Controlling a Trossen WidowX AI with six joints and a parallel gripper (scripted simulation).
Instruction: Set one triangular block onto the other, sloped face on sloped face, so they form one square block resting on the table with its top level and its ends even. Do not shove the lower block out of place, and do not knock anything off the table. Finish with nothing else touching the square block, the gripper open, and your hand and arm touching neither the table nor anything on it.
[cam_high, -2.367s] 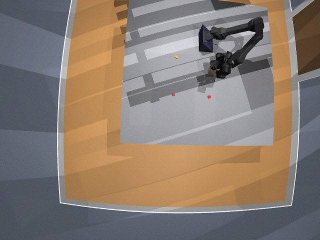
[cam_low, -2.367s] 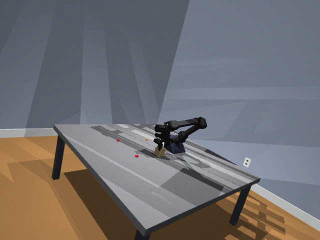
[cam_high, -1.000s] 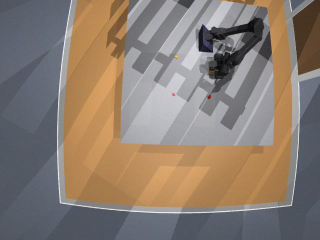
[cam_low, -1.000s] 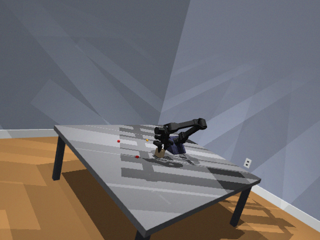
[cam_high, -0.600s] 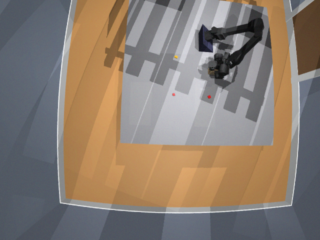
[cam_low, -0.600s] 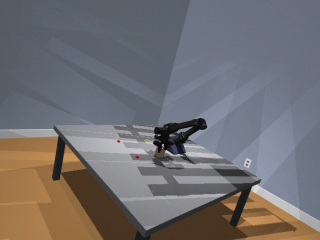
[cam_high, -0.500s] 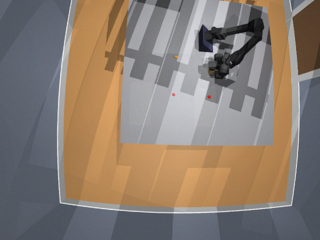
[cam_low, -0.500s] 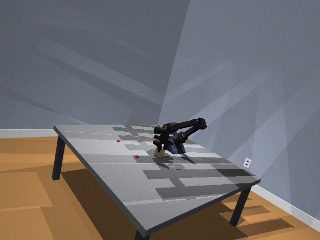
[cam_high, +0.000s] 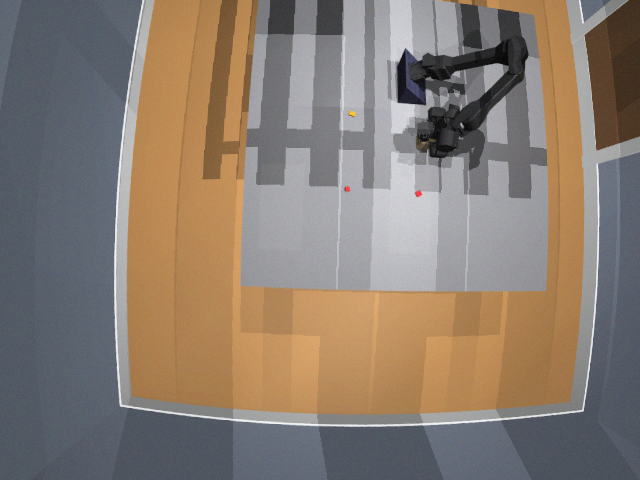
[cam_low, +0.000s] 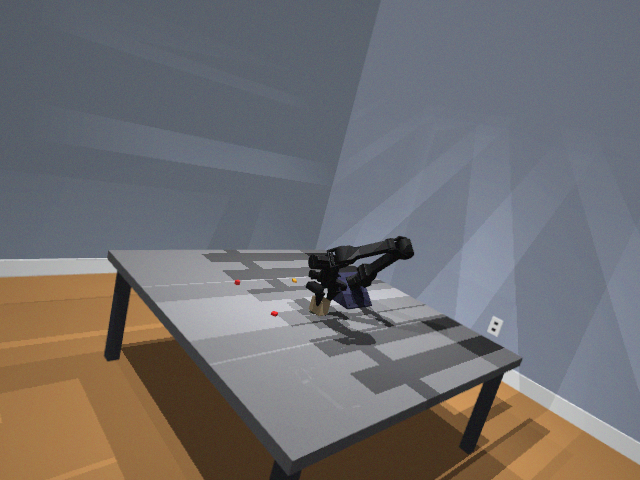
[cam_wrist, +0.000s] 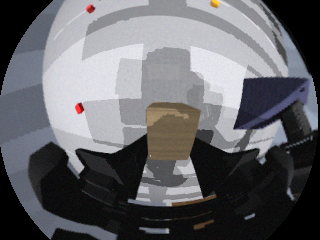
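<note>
A tan wooden triangular block (cam_high: 421, 143) (cam_low: 320, 306) (cam_wrist: 172, 131) is between the fingers of my gripper (cam_low: 318, 298) (cam_wrist: 168, 136), which is shut on it. In the wrist view its broad, flat face is toward the camera, with a thin darker tan strip along its far edge. In the exterior view the tan shape looks blocky and is low at the table top. I cannot make out a seam between two triangular blocks, nor whether the ends are even. The fingers and arm hide part of it.
The grey table (cam_high: 310, 232) (cam_low: 248, 382) also bears two small red cubes (cam_high: 418, 193) (cam_low: 274, 313) (cam_wrist: 79, 108) and a small orange-yellow piece (cam_high: 352, 113) (cam_low: 294, 280) (cam_wrist: 215, 3). A dark blue wedge-shaped body (cam_high: 408, 90) (cam_low: 356, 297) (cam_wrist: 265, 97) stands beside the arm.
</note>
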